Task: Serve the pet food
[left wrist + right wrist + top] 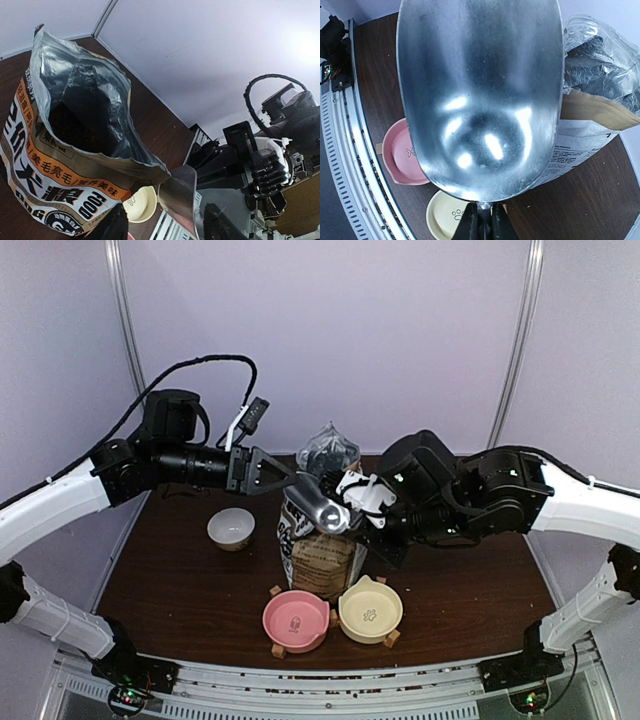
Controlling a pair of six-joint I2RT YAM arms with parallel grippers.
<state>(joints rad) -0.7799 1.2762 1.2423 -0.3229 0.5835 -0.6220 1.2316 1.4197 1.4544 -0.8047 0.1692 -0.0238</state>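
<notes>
The brown-and-white paper bag (318, 552) stands open mid-table. It also shows in the left wrist view (55, 185) and the right wrist view (592, 112). Its inside is dark, and I cannot clearly make out the pet food there. My right gripper (481, 222) is shut on the handle of a metal scoop (480, 95). The scoop is empty and hangs beside the bag's mouth (328, 512). My left gripper (268, 472) is open around the scoop's front end, with its fingers (107, 225) spread wide. The pink bowl (296, 620) and cream bowl (370, 610) are empty.
A small white bowl (231, 528) sits left of the bag. The pink and cream bowls rest on wooden stands at the table's front edge, just in front of the bag. A metal rail (355, 165) runs along the near edge.
</notes>
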